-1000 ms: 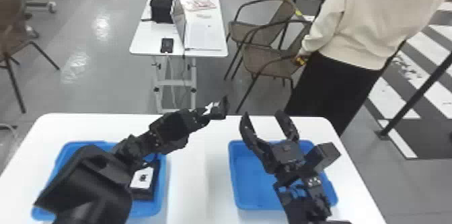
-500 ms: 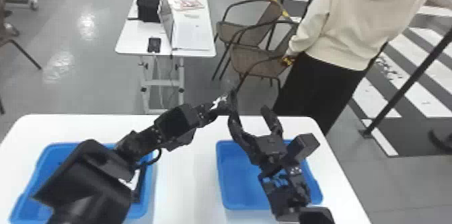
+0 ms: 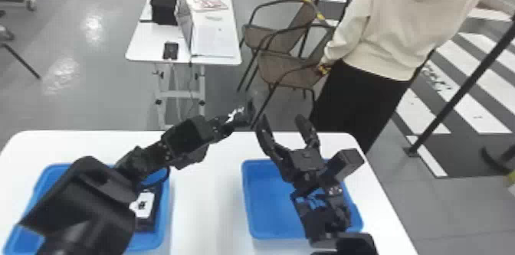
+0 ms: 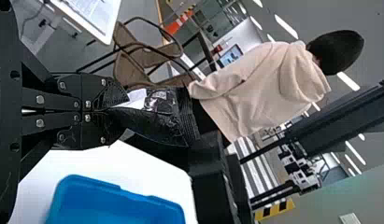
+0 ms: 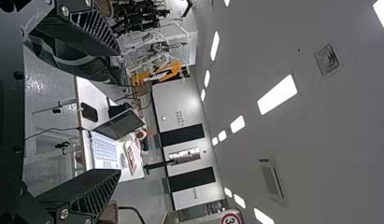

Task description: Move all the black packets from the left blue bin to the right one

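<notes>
Black-fingered, the left pincer (image 4: 116, 112) is clenching a black packet (image 4: 157, 122) mid-frame, the right pincer (image 3: 282, 118) gaping just beside it. Handover is seemingly underway, calling next for right-side closure, left release, then carrying toward the lower-right blue bin (image 3: 264, 206).

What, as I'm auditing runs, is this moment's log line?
left gripper: shut on black packet | right gripper: open, near packet | left blue bin: white-labelled dark item inside

It's bright in here: ceiling lights (image 5: 277, 94) glow white high above the tabletop (image 3: 207, 193), which shines back nearly blank. Beyond it, pale glare pools on the grey floor (image 3: 61, 76), and the black packet (image 4: 157, 122) glints.
</notes>
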Controlling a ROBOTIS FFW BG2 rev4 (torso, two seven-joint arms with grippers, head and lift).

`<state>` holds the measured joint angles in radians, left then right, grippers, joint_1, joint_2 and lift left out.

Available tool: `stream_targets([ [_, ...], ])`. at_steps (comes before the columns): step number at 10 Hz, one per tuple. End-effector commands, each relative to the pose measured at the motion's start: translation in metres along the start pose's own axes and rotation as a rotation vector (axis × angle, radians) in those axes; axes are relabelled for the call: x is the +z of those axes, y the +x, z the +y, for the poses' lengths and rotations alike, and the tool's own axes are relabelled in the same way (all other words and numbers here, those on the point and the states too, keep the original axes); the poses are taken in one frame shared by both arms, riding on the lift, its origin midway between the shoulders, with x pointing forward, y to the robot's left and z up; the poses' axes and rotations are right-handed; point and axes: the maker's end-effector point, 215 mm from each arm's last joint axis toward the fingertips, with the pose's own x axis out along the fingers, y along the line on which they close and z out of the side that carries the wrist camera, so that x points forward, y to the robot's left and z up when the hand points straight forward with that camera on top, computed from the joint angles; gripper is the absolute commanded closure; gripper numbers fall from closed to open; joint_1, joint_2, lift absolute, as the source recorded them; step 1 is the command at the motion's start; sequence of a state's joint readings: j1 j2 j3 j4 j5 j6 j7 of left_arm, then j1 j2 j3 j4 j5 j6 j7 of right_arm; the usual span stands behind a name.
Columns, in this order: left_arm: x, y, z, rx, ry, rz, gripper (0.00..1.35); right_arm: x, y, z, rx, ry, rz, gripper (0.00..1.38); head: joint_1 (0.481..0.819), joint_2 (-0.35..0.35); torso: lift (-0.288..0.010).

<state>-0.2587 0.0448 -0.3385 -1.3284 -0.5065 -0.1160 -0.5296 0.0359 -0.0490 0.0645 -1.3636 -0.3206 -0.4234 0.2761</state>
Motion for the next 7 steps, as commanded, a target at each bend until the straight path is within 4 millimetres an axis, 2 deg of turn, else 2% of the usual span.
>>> stream_targets([
  [1,-0.018,-0.008,0.016,0.029,-0.013,0.033,1.21,0.006,-0.003,0.005,0.003,0.017,-0.014,0.13,0.695,-0.219,0.0],
  [4,-0.02,-0.003,0.013,0.027,-0.042,0.027,1.21,0.019,0.0,0.032,0.039,0.084,-0.043,0.13,0.695,-0.178,0.0],
  [5,-0.019,-0.002,0.012,0.027,-0.057,0.02,1.21,0.014,0.002,0.046,0.06,0.114,-0.021,0.13,0.695,-0.173,0.0],
  [7,-0.004,0.004,0.007,0.015,-0.079,-0.014,1.21,0.003,0.009,0.059,0.09,0.148,0.012,0.13,0.695,-0.159,0.0],
])
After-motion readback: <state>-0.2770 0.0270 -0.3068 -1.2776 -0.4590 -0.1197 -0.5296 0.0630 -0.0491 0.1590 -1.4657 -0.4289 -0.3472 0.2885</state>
